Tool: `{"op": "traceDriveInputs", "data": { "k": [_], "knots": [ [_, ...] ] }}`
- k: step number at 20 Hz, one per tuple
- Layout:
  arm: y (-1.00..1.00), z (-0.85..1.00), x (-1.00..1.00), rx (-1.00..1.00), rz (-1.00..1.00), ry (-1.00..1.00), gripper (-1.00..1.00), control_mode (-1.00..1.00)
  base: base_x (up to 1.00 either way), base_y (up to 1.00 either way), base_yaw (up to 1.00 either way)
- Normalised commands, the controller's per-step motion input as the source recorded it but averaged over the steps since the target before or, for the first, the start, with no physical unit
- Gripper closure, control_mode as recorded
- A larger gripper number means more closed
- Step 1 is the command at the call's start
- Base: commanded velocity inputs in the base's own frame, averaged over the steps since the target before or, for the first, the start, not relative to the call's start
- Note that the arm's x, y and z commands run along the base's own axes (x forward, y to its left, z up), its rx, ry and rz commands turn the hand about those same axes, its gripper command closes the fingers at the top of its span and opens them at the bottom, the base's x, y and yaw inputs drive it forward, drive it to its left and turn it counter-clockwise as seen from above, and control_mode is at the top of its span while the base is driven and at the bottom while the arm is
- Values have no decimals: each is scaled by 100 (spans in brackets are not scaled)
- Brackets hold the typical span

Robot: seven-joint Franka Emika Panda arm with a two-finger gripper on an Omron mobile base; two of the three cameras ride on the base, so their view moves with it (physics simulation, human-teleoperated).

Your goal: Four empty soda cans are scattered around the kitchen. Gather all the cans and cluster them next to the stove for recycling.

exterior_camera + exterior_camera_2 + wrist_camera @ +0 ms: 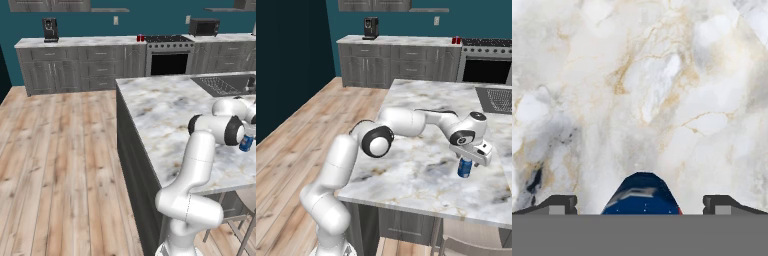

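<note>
Gripper (468, 161) sits directly above a blue can (464, 168) on the marble island counter (421, 150) — fingers spread wide, nothing clamped. In the hand view the can (642, 195) sits between the two fingertips (559, 204), centred, clear gap each side, no contact visible. Can is dark blue w/ a white streak and a bit of red at its lower edge; upright as far as the right base view shows.

Left base view: same can (246, 143) shows just beside the wrist, mostly visible, but gripper itself isn't readable there.

Other cans — red ones (140, 38) stand on the back counter (75, 42), far ahead of the gripper, just beside the stove (169, 55) on its left side. Too small to count reliably; looks like two, close together. Right base view shows them (456, 40) as a red blob at the counter end next to the stove (487, 65).

Beyond the gripper on the island: dark sink basin (498, 99). Coffee machine (50, 30) far off on the back counter, microwave (204, 26) on the counter past the stove.
</note>
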Motion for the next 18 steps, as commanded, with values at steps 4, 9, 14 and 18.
{"op": "traceDriveInputs", "data": {
  "k": [4, 9, 14, 18],
  "knots": [
    [0, -24, 0, 0, 0, 1, -100, -100, 0, 0, 0],
    [0, -22, 0, 0, 0, 1, 100, -100, 0, 0, 0],
    [-1, -3, 0, 0, 0, 0, 100, -100, 0, 0, 0],
    [0, 23, -7, 1, 0, 0, 100, -100, 0, 0, 0]
  ]
}}
